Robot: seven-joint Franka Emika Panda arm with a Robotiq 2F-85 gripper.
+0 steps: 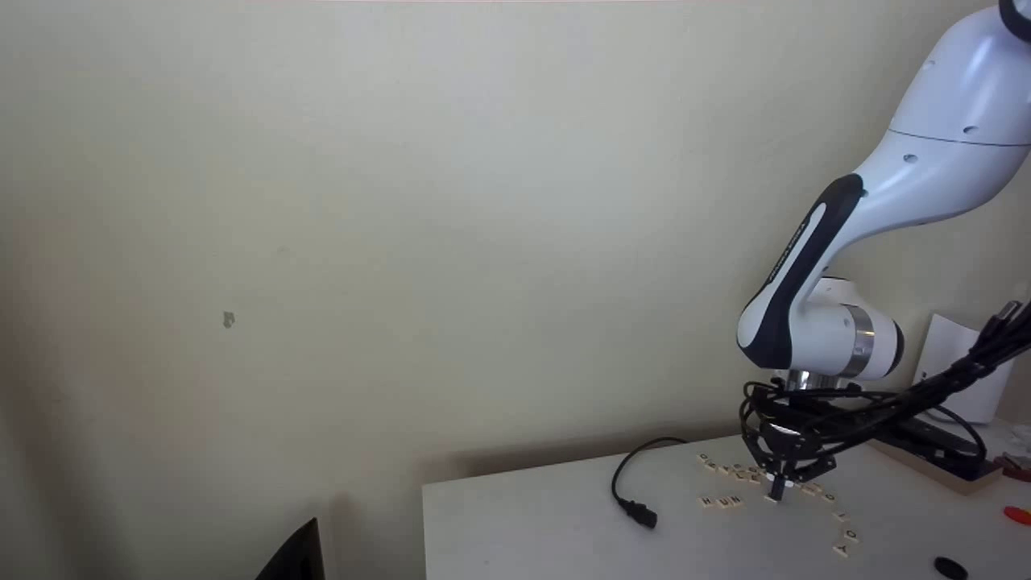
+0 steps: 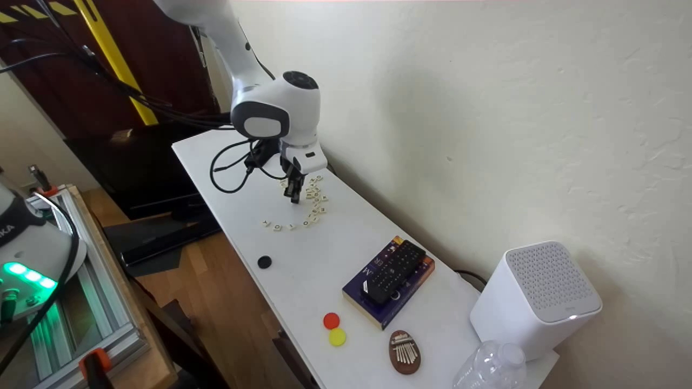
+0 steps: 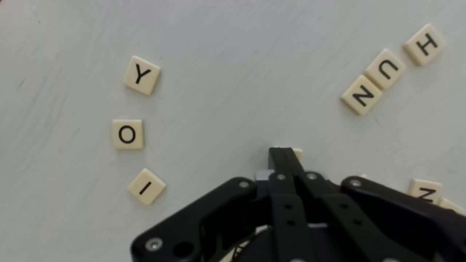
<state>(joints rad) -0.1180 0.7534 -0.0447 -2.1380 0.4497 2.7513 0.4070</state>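
The claw [image 3: 287, 158] is standing closed low over the tabletop [image 3: 218, 91], its fingers [image 3: 279, 163] meeting at the tips. Directly at those tips a partly covered tile [image 3: 298, 154] is lying on the tabletop; in the wrist view its upper edge and right corner are showing past the fingers, which are hiding its letter. Whether the fingers are touching the tile or only hovering over it cannot be told.

Up and to the right in the same view, an H tile [image 3: 425, 44], a U tile [image 3: 385, 69] and an N tile [image 3: 361, 95] are forming a slanting row, U and N touching, H just beside U. To the left, a Y tile [image 3: 142, 75], an O tile [image 3: 127, 134] and an I tile [image 3: 146, 186] are making a loose column, each lying apart from its neighbour.

In an exterior view the white arm [image 1: 926, 173] is slanting in from the upper right and bending sharply above the wrist [image 1: 830, 334]; in both exterior views the claw is pointing steeply downward. Black cables [image 1: 950, 387] are looping about the wrist.
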